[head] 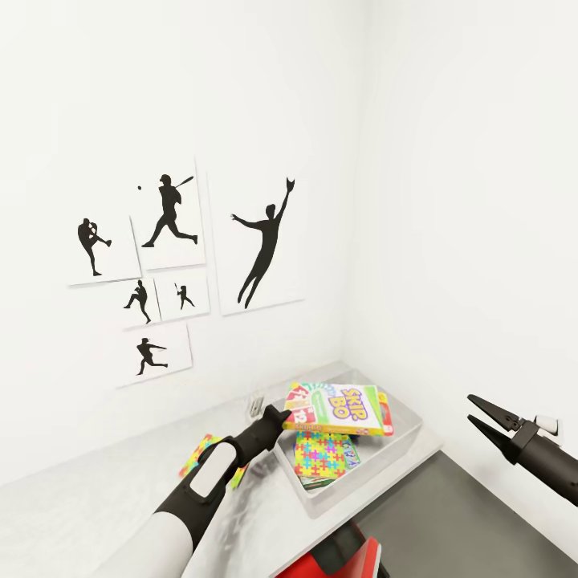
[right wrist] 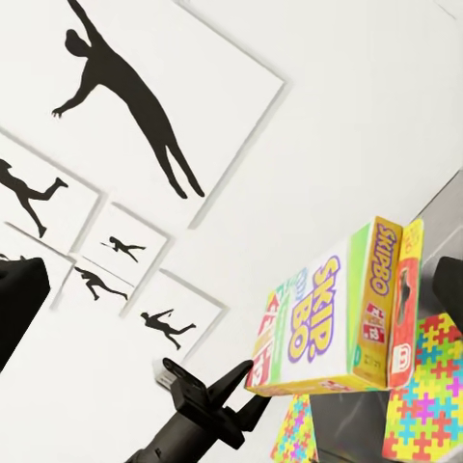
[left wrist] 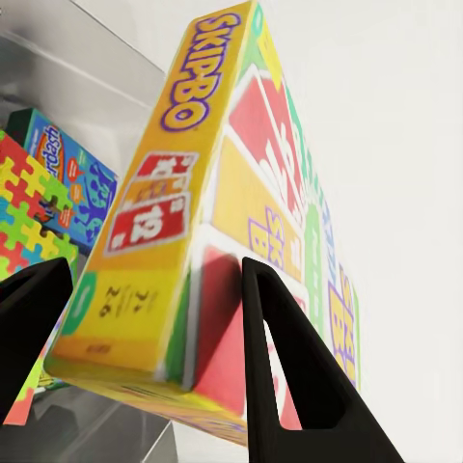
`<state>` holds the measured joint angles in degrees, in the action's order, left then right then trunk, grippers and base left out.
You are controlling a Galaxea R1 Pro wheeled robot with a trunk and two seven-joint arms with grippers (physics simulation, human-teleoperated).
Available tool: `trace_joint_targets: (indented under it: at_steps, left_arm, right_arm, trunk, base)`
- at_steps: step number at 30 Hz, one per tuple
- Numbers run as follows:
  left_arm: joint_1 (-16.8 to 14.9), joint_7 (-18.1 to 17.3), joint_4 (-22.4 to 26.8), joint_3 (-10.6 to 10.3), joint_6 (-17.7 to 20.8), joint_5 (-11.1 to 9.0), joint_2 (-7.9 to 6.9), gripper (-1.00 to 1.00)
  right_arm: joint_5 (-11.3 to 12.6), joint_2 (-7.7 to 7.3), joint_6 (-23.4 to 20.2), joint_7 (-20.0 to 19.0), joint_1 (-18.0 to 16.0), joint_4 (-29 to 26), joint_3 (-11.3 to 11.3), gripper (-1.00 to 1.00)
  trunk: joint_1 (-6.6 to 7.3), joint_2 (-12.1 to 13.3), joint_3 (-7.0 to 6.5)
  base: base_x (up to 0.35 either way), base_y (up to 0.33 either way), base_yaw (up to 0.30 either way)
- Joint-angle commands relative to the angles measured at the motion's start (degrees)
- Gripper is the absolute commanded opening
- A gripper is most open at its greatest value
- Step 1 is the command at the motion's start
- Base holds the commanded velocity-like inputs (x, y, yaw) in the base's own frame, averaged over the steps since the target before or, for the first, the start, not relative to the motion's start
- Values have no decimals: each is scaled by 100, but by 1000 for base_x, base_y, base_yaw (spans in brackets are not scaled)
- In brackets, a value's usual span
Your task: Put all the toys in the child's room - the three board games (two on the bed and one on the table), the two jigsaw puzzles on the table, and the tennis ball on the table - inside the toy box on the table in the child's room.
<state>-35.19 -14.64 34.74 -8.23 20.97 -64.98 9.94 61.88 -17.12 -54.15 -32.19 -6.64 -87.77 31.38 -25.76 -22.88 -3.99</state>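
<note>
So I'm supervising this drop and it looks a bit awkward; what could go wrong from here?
The left gripper grips the Skip-Bo box by one end only, so it could pivot or slip. Released now, it may land tilted on the toy box rim. One jigsaw puzzle lies outside, near the arm.

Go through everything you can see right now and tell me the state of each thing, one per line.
Skip-Bo box: gripped at one corner, held tilted over the toy box.
Left gripper: shut on the Skip-Bo box.
Right gripper: open, holding nothing.
Toy box: on the table, holding a puzzle and a blue game.
Jigsaw puzzle: flat inside the toy box.
Second jigsaw puzzle: on the table, outside the box.
Blue game: inside the toy box.
</note>
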Motion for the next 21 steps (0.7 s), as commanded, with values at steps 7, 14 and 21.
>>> trace_joint_targets:
  at_steps: [7, 14, 21]
  left_arm:
    - [3, 4, -2, -7, 21, -41, 6, -100]
    - [6, 2, -2, -11, 21, -41, 6, -100]
    - [25, 0, 0, -16, 17, -36, 6, 100]
  right_arm:
    - [-15, 7, -20, -24, -4, 5, 8, 100]
    - [-17, 7, -4, -24, -4, 7, 1, 100]
    - [-18, 7, 8, -24, -4, 9, 0, 100]
  trunk:
    - [-2, -4, 2]
    - [-2, -4, 2]
    - [-2, -4, 2]
  base:
    - [0, 0, 0]
    - [0, 0, 0]
    - [0, 0, 0]
